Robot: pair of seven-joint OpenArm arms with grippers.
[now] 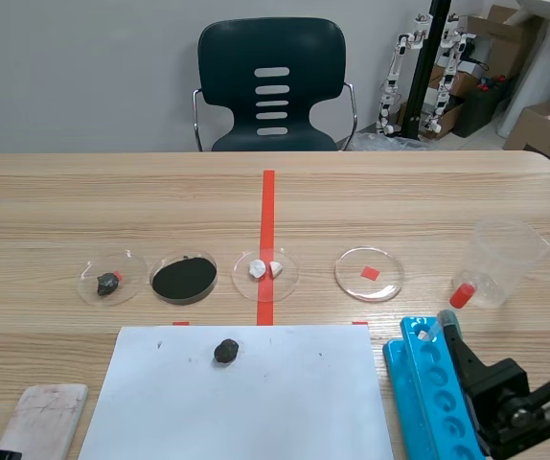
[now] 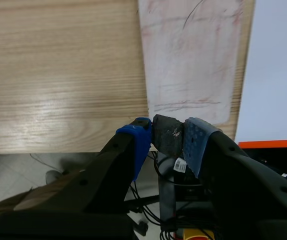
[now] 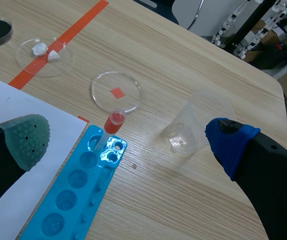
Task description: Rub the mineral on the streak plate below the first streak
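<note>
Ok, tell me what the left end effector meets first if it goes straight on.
Probably the streak plate, just ahead of the left end effector and its gripped mineral; height is unclear.

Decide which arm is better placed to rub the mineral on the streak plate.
Left. The left gripper is shut on the mineral by the streak plate; the right gripper is open, by the rack.

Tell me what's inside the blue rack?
A tube with a red cap leans in one hole at the far end of the rack. Its bottom is hidden inside.
</note>
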